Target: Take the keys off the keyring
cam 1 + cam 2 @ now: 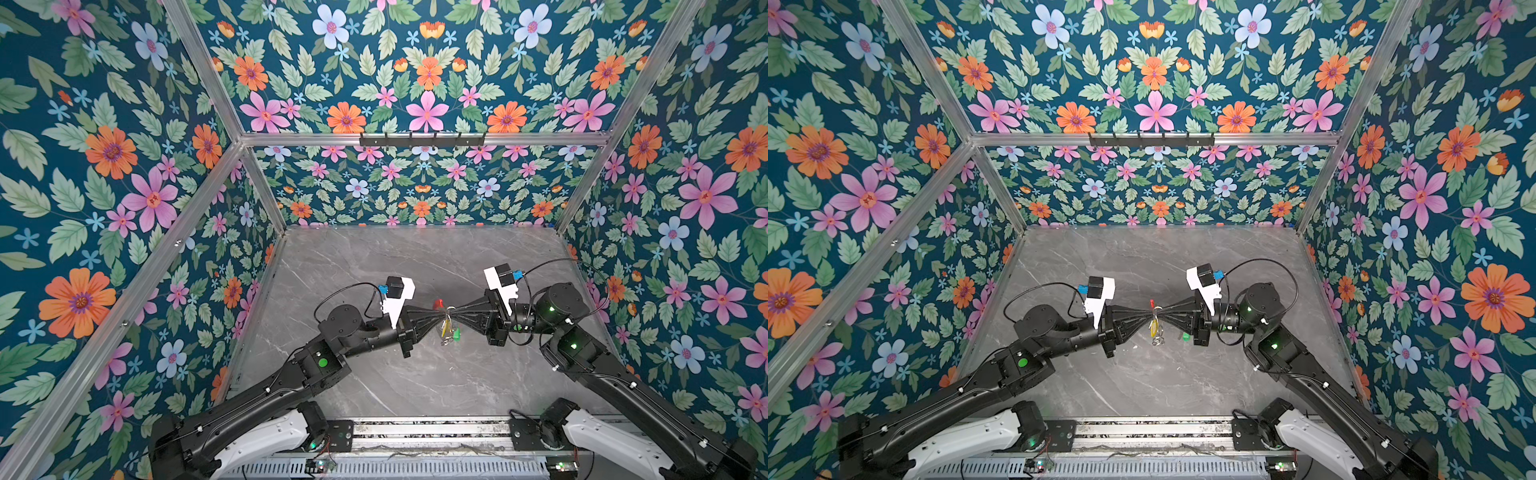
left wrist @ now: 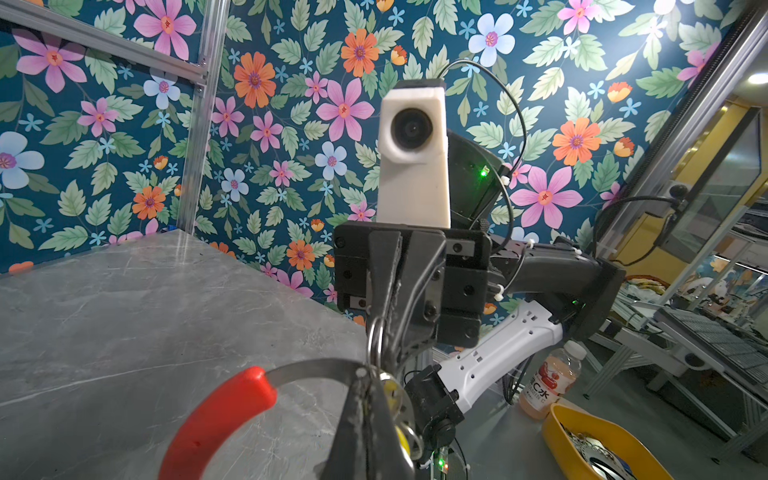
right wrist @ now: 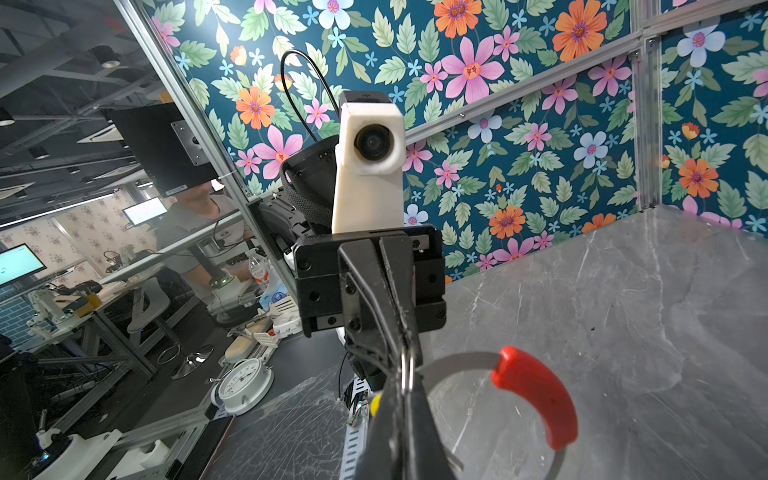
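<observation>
ITEM: keyring [image 2: 316, 368]. Grey hoop w/ red arc [image 2: 220, 415], up in mid-air over the middle of the table [image 1: 415, 374], between the two arm tips.
ATTACHED: keys [image 1: 446, 330] hang in a bunch below the hoop; yellow tag [image 1: 1154, 328] visible. Green tag [image 1: 1185, 336] shows apart from the bunch, under the R arm. Hanging or lying on the table, can't tell.
HOLD: left gripper [image 1: 441, 314] pinched tight on the hoop. Right gripper [image 1: 454, 314] fully closed too, tip-to-tip w/ it by a silver split ring [image 3: 409, 370]. On ring or hoop, unclear.
RISK: if you pull apart w/ both clamped at one spot, the hoop prob. twists or slips and the bunch drops. Regrip blind and the tips may collide. Dangling keys will swing.
SURROUNDS: hook rail [image 1: 422, 140] on back wall, well away. Main obstruction is your own fingers hiding the split ring.
</observation>
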You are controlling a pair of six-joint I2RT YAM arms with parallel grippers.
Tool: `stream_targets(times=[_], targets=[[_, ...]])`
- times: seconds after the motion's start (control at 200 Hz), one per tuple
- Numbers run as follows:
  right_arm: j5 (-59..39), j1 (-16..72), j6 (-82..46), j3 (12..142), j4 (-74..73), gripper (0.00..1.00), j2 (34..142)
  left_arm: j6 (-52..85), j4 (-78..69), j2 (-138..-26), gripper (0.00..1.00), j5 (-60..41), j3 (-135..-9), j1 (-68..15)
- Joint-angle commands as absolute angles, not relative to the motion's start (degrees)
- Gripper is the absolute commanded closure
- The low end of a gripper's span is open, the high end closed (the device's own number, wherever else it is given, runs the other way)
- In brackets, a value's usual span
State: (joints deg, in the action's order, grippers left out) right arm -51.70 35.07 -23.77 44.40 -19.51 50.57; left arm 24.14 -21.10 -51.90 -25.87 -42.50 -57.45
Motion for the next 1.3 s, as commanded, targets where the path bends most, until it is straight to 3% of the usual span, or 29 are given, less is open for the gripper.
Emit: stream_targets(times=[0.0, 0.045, 0.125, 0.28, 0.69, 0.98, 1.295], targets=[[-48.6, 35.3, -24.1, 44.9, -24.1, 1.0, 50.7, 25.8, -16.8, -52.9, 1.0, -33.5, -43.0, -57.1], [-48.3, 35.3, -24.0, 44.9, -23.7, 1.0, 50.6, 26.4, -16.1, -53.1, 1.0, -33.7, -43.4, -56.6], [-48.1, 35.3, -23.8, 44.8, -23.2, 1.0, 50.0, 26.8, -15.0, -53.1, 0.83, -34.1, -43.9, -56.0], [-48.3, 35.3, -23.8, 44.8, -22.7, 1.0, 49.5, 26.1, -11.5, -53.1, 0.76, -33.2, -45.3, -55.6], [-52.0, 35.3, -20.8, 45.4, -18.6, 1.0, 48.9, 19.7, 0.4, -45.4, 0.7, -24.4, -48.9, -54.4], [-53.8, 35.3, -23.3, 43.3, -23.6, 1.0, 49.6, 21.8, -16.5, -48.3, 0.68, -33.0, -46.9, -54.4], [-53.7, 35.4, -24.3, 42.8, -25.0, 1.0, 49.7, 22.5, -20.4, -51.7, 0.67, -34.5, -46.3, -54.4]])
